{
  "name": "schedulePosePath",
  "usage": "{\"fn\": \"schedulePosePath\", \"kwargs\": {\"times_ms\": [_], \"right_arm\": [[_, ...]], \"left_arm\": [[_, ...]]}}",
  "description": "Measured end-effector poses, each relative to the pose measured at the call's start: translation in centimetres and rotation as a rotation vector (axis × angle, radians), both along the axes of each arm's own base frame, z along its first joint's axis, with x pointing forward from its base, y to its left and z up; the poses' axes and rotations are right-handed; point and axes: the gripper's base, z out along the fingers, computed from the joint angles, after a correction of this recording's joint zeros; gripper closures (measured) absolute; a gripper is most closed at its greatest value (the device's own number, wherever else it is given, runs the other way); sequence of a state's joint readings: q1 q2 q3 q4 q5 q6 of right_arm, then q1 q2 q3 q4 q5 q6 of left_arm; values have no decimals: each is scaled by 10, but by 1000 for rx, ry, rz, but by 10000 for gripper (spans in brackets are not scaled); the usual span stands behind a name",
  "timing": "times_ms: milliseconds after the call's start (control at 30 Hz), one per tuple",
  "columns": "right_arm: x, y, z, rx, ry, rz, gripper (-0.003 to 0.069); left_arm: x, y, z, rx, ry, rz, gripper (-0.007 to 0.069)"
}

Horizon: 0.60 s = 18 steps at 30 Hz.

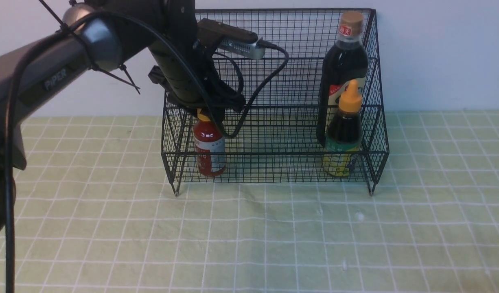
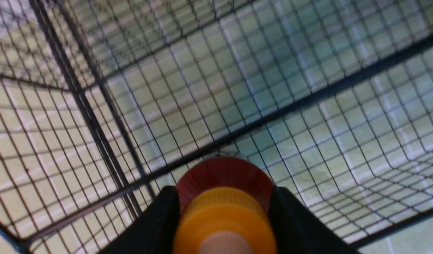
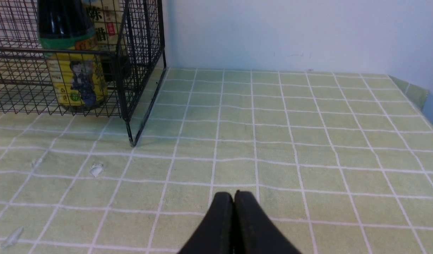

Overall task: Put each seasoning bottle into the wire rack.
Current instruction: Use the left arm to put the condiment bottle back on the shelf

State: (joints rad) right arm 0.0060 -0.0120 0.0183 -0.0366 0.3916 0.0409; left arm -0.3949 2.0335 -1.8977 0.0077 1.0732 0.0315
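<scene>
You have three bottles: tall dark, orange-capped, red. One rack. Two grippers.

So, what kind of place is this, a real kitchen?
Probably a staged test table, not a real kitchen: a checked green cloth, a bare wall, and one wire rack holding sauce bottles.

green checked tablecloth, white wall
</scene>
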Motion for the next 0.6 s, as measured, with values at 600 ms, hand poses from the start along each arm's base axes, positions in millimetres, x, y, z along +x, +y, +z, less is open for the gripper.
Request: {"fn": "schedulePosePath", "kwargs": {"times_ms": [600], "right_arm": [[0, 0, 0, 0, 0, 0, 673]], "left_arm": [[-6, 2, 32, -27, -61, 0, 96]]}}
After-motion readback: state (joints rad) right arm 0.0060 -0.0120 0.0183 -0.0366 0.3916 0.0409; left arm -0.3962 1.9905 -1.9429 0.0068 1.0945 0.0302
